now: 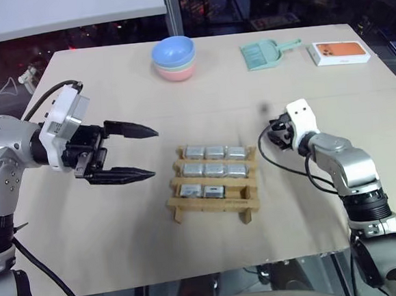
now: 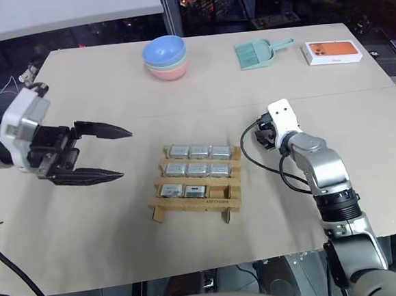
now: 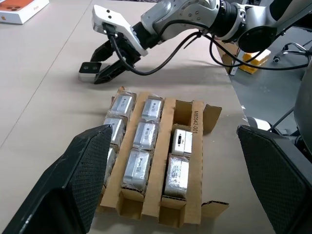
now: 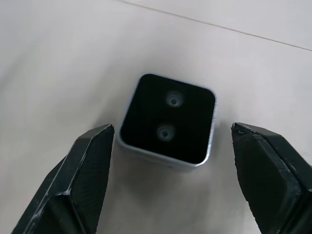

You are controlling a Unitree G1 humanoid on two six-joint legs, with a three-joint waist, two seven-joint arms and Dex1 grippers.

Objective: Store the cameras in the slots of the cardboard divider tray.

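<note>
The cardboard divider tray (image 1: 247,204) lies at the table's middle. Wrapped silver-grey cameras (image 1: 213,151) fill its far and middle rows and two slots of the near row. The near right slot (image 3: 186,110) is bare. One loose camera (image 4: 168,126) lies on the table to the right of the tray, dark face up. My right gripper (image 1: 272,132) is open just over it, one finger on each side, and neither finger touches it. Left of the tray hovers my left gripper (image 1: 154,151), open and pointing toward it with nothing in it.
Stacked bowls (image 1: 174,57) stand at the table's far middle. A teal dustpan (image 1: 264,52) and a white-and-orange flat box (image 1: 341,52) lie at the far right. The table's near edge (image 1: 194,275) runs close below the tray.
</note>
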